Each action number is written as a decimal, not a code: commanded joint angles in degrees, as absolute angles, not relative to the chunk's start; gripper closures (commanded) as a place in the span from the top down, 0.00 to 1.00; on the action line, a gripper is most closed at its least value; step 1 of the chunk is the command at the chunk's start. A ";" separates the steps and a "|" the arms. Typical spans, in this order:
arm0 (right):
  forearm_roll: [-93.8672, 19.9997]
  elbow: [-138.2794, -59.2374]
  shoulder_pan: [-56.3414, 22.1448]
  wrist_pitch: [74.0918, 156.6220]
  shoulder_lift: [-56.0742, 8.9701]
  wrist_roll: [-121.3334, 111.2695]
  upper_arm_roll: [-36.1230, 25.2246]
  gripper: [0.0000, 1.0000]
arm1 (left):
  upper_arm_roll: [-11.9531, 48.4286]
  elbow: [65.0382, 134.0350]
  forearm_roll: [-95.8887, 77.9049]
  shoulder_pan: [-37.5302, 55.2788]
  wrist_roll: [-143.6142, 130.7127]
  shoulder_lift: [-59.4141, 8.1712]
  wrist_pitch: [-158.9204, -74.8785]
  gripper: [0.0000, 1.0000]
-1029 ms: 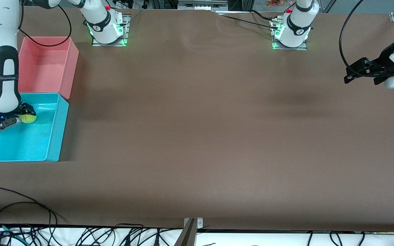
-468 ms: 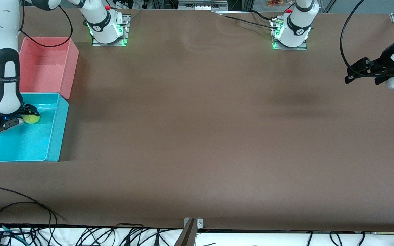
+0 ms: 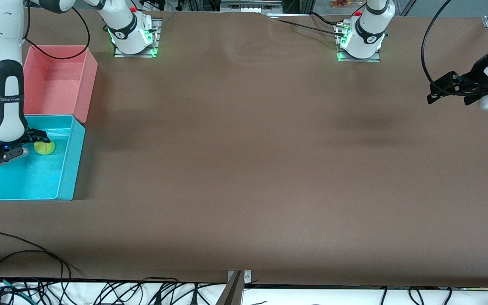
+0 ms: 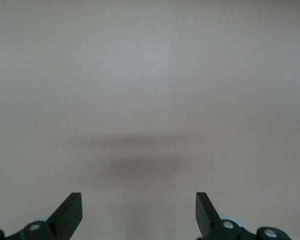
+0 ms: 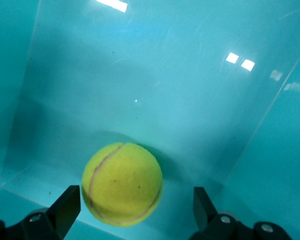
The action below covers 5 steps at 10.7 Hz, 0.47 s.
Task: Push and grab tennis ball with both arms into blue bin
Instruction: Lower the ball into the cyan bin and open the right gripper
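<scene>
Inside the blue bin (image 3: 68, 169) sits the tennis ball (image 3: 44, 147), both grippers spread: right gripper (image 3: 23, 145), left gripper (image 3: 438, 89).

The left arm's black two-finger pincer (image 4: 139, 215) enters at the bottom edge of the frame, its two dark wedge-shaped fingertips (image 4: 70, 207) standing wide apart, one at lower left and one at lower right, with nothing between them. The rest of the frame is the plain, matte brownish-grey counter (image 4: 150, 75), which looks pale here. A soft, blurred dark shadow (image 4: 140, 162) lies across the counter just below the middle of the frame, above the gap between the fingertips.
</scene>
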<state>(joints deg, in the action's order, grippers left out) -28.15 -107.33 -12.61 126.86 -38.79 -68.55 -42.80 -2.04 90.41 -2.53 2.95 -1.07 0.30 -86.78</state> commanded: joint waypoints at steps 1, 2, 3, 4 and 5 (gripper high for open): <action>-29.62 -103.81 -11.51 123.59 -39.38 -69.61 -42.54 1.00 | -2.02 89.83 -3.08 2.81 -1.05 0.26 -86.40 1.00; -29.62 -102.84 -11.60 122.01 -39.20 -69.52 -42.80 1.00 | -2.02 89.82 -3.08 2.73 -1.05 0.26 -86.40 1.00; -29.53 -100.92 -11.51 119.56 -39.20 -69.43 -43.15 1.00 | -2.02 89.82 -3.08 2.72 -1.05 0.26 -86.40 1.00; -29.53 -99.07 -11.60 116.66 -39.20 -68.56 -44.11 1.00 | -2.02 89.82 -3.08 2.72 -1.05 0.26 -86.40 1.00; -29.53 -96.96 -11.78 112.98 -38.94 -66.21 -44.47 1.00 | -2.02 89.82 -3.08 2.81 -1.05 0.26 -86.40 1.00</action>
<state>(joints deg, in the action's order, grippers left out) -28.25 -102.28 -12.43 120.40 -38.74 -68.35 -43.36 -2.05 90.41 -2.53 2.95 -1.06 0.30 -86.78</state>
